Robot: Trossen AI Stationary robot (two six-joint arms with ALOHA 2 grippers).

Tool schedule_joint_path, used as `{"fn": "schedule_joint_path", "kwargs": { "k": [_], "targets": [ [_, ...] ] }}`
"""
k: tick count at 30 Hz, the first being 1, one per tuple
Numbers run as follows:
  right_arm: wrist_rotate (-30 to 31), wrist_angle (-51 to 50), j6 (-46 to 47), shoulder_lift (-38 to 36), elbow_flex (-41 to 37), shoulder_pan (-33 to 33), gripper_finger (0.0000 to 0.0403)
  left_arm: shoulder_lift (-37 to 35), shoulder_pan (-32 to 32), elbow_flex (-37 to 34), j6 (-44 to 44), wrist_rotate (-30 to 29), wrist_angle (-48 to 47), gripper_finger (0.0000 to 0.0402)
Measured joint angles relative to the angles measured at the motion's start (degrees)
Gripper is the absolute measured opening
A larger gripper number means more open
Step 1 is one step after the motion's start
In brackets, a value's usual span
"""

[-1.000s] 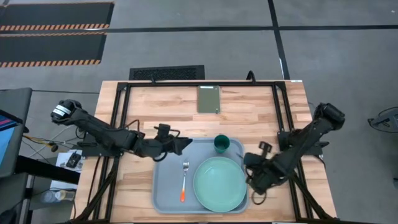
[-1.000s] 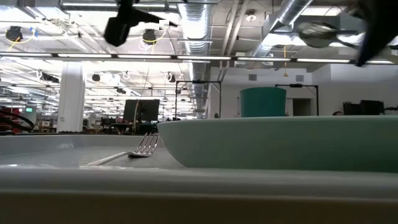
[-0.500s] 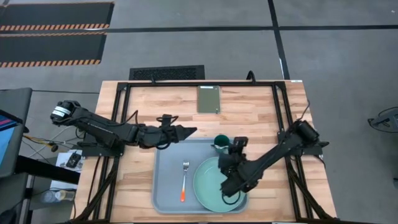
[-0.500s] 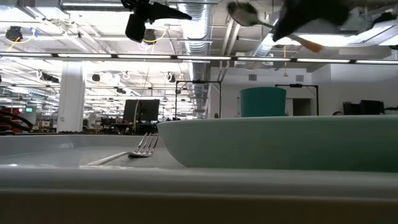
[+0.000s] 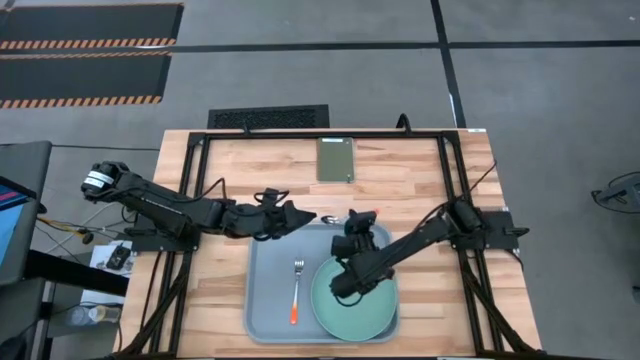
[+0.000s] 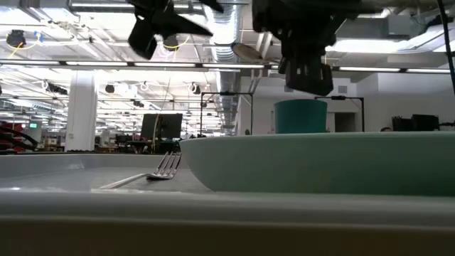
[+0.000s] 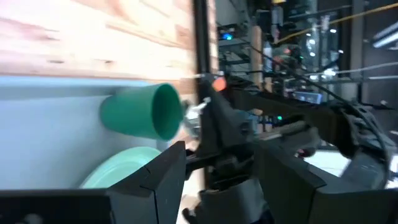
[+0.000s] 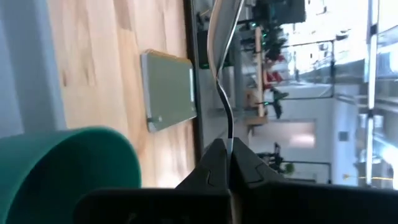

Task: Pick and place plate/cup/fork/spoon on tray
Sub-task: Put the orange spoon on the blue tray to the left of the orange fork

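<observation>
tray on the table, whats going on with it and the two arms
The tray already holds the plate, the fork and the cup. The right gripper is shut on the spoon, holding it in the air above the tray's far edge, beside the cup. The left gripper hovers open just off the tray's far left corner, holding nothing. The spoon is not yet set down.

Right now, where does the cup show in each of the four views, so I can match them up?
High view: the cup stands at the tray's far edge, mostly hidden under the right arm.
Low view: right of centre, behind the plate's rim.
Left wrist view: left of centre, mouth turned sideways in the picture.
Right wrist view: bottom left corner, open mouth and part of its side.
Shared landmark: the tray, right under the cup.
</observation>
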Motion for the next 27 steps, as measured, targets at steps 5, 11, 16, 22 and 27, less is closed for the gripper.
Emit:
{"fn": "schedule_joint_path", "kwargs": {
  "k": [5,11,16,22,27],
  "targets": [
    [5.4,0.2,-2.0,0.7,0.0,-0.5,0.0005,0.1,0.1,0.0,-4.6,0.1,-3.7,0.0178],
    [11.3,1.8,-6.6,0.6,0.0,-1.1,0.0003,0.4,1.3,0.0,-5.5,1.2,-2.9,0.0178],
    [12.1,2.2,-8.0,0.6,0.0,-2.0,0.0006,0.4,2.6,0.0,-5.3,1.0,-2.3,0.0178],
    [13.6,2.3,-8.2,0.6,0.0,-2.8,0.0006,0.4,3.8,0.0,-4.9,1.0,-2.3,0.0178],
    [14.5,2.3,-8.2,0.6,0.0,-3.4,0.0007,0.4,4.6,0.0,-5.1,2.0,-1.9,0.0178]
  ]
}}
